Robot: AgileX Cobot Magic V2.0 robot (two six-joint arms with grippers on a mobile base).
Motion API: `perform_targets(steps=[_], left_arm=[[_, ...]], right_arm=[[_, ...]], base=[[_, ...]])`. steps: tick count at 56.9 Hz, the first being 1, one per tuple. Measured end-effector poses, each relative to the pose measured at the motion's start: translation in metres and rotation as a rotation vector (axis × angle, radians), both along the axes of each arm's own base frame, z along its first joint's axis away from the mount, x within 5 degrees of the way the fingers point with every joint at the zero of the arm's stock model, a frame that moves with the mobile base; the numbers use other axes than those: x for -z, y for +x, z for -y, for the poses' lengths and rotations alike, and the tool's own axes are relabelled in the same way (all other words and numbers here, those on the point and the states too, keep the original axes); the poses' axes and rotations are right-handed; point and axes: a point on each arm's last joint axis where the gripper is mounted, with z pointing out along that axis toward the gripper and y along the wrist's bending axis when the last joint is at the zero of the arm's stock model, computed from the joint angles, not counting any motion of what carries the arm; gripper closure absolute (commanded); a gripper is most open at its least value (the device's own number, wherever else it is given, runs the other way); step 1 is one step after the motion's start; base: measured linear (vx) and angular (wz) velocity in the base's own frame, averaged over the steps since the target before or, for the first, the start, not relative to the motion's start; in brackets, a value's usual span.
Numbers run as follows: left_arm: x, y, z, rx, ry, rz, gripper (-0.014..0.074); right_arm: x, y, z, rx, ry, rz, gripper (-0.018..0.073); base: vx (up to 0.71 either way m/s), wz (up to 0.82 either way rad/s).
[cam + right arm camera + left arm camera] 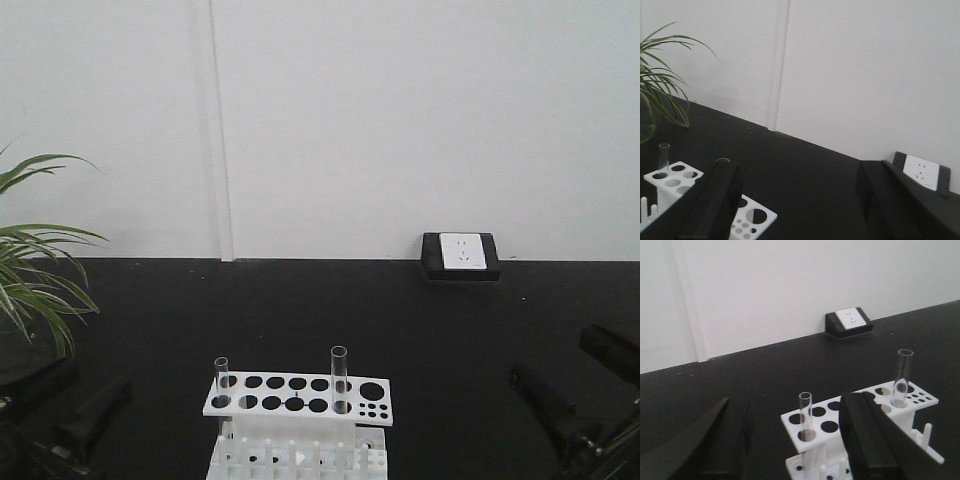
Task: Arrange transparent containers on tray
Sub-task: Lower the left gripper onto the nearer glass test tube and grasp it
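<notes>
Fingers [865, 440]: spread wide on left gripper [787, 405] and right gripper [799, 167], both empty.
Test tubes [339, 378]: upright in rack [300, 393]; probably light, slippery, fragile glass.
Grip: gently, just below rim.

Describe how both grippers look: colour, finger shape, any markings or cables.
Both are plain matte black. The left gripper has two broad, flat fingers with blunt, squared tips. The right gripper looks the same, its fingers thick slabs narrowing slightly toward the tip. No logos, labels or coloured marks show. No cables appear in the wrist views; the front view is too dark to tell.
</notes>
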Motion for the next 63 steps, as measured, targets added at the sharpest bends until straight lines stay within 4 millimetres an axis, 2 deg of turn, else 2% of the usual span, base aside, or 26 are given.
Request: perform_targets(steps=[10,16,27,37,49,53,54,63], left_arm=[[0.031,0.033,0.015,0.096,-0.083,0.010,0.0106],[0.043,0.057,0.021,0.113,-0.112,0.012,0.0106],[0.056,0.103,0.030,0.121,-0.117,0.014,0.0106],[0.064,0.131,0.037,0.151,-0.095,0.024,0.0106],[0.076,0.150,0.052,0.193,-0.053,-0.001,0.0106],[0.083,0.151,0.054,0.200,-0.047,-0.020,0.0106],[0.091,0.152,0.055,0.201,-0.038,-0.045,0.0106],[0.100,0.154,0.056,0.199,-0.032,-0.071,0.0150]], right_arm=[[0.005,0.004,-0.002,-0.029,0.006,-0.009,0.0029],[0.006,0.005,-0.003,-0.029,0.005,-0.017,0.0029],[0.006,0.005,-0.002,-0.028,0.007,-0.017,0.0029],[0.006,0.005,-0.002,-0.028,0.005,-0.016,0.0029],[0.006,0.006,-0.002,-0.027,0.005,-0.016,0.0029],[0.006,0.006,-0.002,-0.027,0.005,-0.016,0.0029],[0.006,0.006,-0.002,-0.027,0.006,-0.016,0.0029],[0.006,0.006,-0.002,-0.027,0.006,-0.016,0.0029]], base=[[0.00,0.00],[0.00,0.00],[0.00,0.00],[0.00,0.00],[0.00,0.00],[0.00,0.00],[0.00,0.00],[0.00,0.00]])
